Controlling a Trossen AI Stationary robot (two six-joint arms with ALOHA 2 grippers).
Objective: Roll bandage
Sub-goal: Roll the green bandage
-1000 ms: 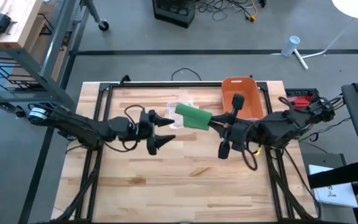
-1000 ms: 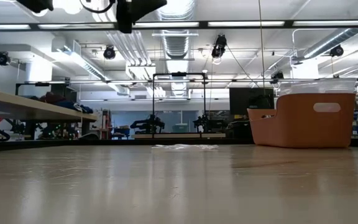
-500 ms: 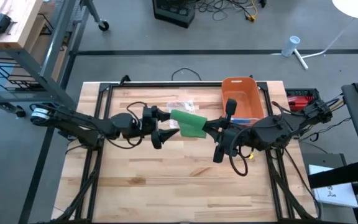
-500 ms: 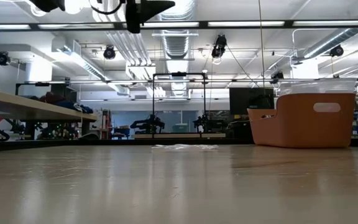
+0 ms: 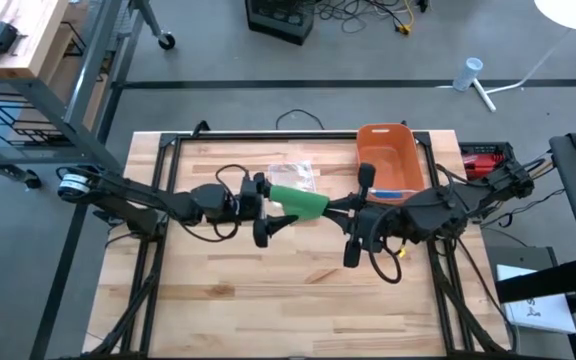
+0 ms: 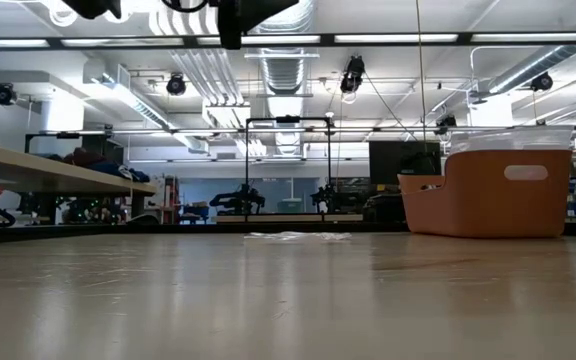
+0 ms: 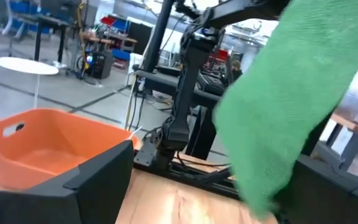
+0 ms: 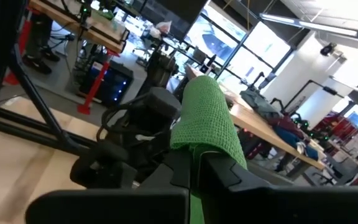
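Above the middle of the table (image 5: pixel 268 290), I have both arms lifted and meeting over the wood. My right gripper (image 5: pixel 330 207) is clamped on one end of the green bandage (image 5: pixel 298 201), fingers pressed together with the knit cloth pinched between them; in the right wrist view the bandage (image 8: pixel 207 118) rises out of the closed fingers as a rolled, ribbed green bundle. My left gripper (image 5: pixel 273 208) faces it from the other side with its fingers spread wide, the free end of the bandage lying between them. From the left wrist view the cloth (image 7: pixel 291 93) hangs slanted between the two dark fingers (image 7: pixel 98 180); I cannot tell whether either finger touches it.

Further out, the bandage is held in the air clear of the table, between the two wrists. Behind it on the table lies a small clear wrapper (image 5: pixel 293 173), and to the right of that stands the orange bin (image 5: pixel 388 140) at the far edge, with something blue inside it. From the low view I see only the bin (image 6: pixel 488 195) and the flat wrapper (image 6: pixel 293 236) on the surface, with part of an arm at the upper edge.
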